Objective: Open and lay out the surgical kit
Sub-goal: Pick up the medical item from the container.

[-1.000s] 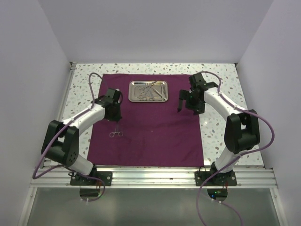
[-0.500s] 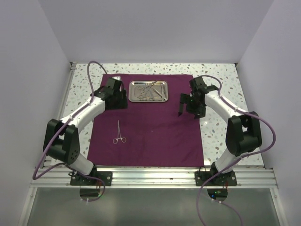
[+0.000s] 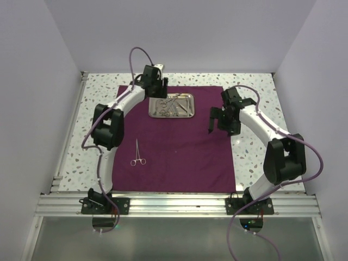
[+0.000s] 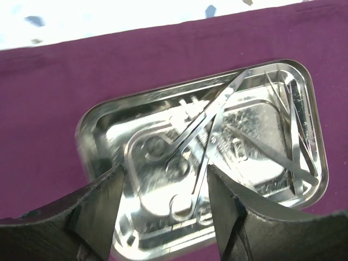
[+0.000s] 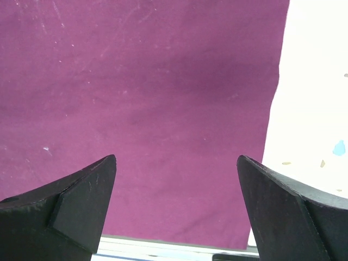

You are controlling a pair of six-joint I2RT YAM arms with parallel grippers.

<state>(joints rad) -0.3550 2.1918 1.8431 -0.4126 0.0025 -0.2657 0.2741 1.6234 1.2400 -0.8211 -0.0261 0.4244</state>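
We look down on a speckled bench (image 3: 255,147) with a dark purple cloth wrap (image 3: 179,157) spread flat across its middle. A small shiny steel tray (image 3: 151,106) sits on the far part of the cloth. One pair of thin silver forceps (image 3: 137,153) lies alone on the cloth's left half, ring handles toward the near edge, well apart from the tray.

The left arm reaches to the far side, and the left gripper (image 3: 157,89) hangs over the tray's left end. In its wrist view, the left gripper (image 4: 166,217) has its fingers spread with nothing between them. Below it, inside the tray (image 4: 87,125), we see what looks like scissors (image 4: 204,125) lying diagonally and tweezers (image 4: 296,136) along the right side.

The right gripper (image 3: 216,120) hovers above the cloth's right edge, beside the tray. Its wrist view shows the right gripper (image 5: 176,206) spread wide and holding nothing, with bare purple cloth (image 5: 152,98) beneath it and the bench (image 5: 315,81) at right.
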